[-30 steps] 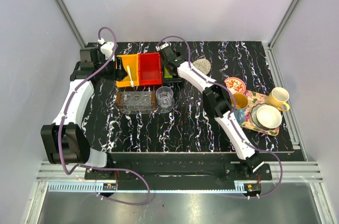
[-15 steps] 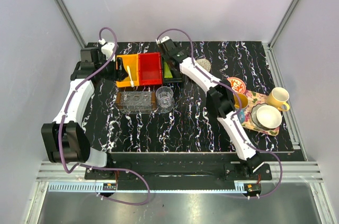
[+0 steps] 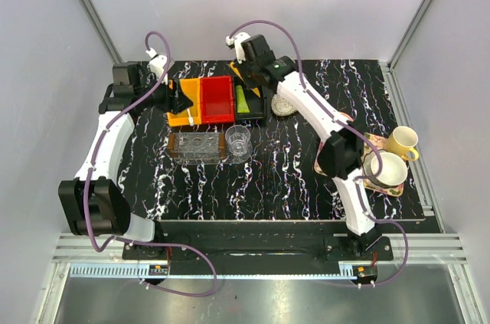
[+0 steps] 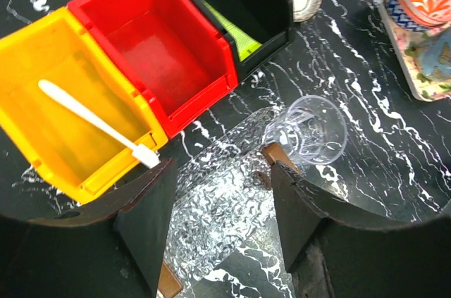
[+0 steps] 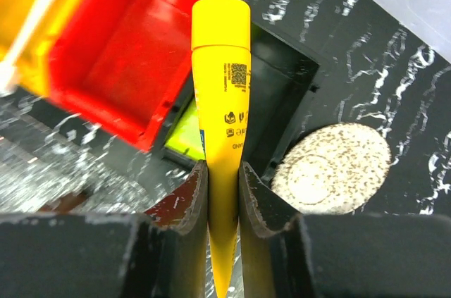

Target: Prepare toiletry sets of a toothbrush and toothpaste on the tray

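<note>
Top: right hand over black bin, clear tray well apart, long carry. Left wrist: left hand partly open, empty, above tray; toothbrush in yellow bin. Right wrist: I'm pinching yellow toothpaste tube by its thin crimp; may slip or swing.

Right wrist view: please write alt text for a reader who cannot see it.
The right claw clamps a yellow toothpaste tube, held above a red bin and a black bin. A light green tube lies in the black bin, and a speckled round disc sits beside that bin.
</note>
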{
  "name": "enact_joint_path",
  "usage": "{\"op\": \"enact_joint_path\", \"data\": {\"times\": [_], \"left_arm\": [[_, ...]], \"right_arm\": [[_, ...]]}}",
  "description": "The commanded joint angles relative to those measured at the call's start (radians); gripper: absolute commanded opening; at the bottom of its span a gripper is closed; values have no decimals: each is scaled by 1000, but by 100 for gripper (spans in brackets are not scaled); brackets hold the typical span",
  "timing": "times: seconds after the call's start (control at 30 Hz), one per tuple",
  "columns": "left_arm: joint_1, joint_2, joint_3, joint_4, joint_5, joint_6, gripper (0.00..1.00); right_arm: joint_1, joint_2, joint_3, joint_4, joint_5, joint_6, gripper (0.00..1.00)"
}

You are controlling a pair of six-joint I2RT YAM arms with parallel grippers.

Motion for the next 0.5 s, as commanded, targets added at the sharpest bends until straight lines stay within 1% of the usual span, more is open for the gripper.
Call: {"op": "enact_joint_path", "data": {"times": [0.0, 0.03, 0.1, 0.13, 0.27, 0.3, 0.47], "left_arm": [[-6, -33, 55, 39, 148, 61, 60], [-12, -37, 55, 39, 169, 67, 61], [-19, -51, 56, 37, 184, 90, 61], [-26, -57, 56, 33, 200, 96, 61], [-36, -82, 67, 23, 241, 134, 64], [-36, -87, 70, 14, 243, 162, 65], [-108, -126, 90, -53, 211, 266, 72]], "right_arm": [[9, -182, -69, -9, -226, -27, 12], [11, -199, -84, -13, -286, -27, 12], [9, -245, -132, -21, -343, -29, 12], [9, -262, -149, -24, -405, -31, 12], [9, -340, -239, -48, -541, -67, 13], [9, -350, -247, -56, -562, -75, 13], [9, -386, -278, -131, -699, -118, 13]]}}
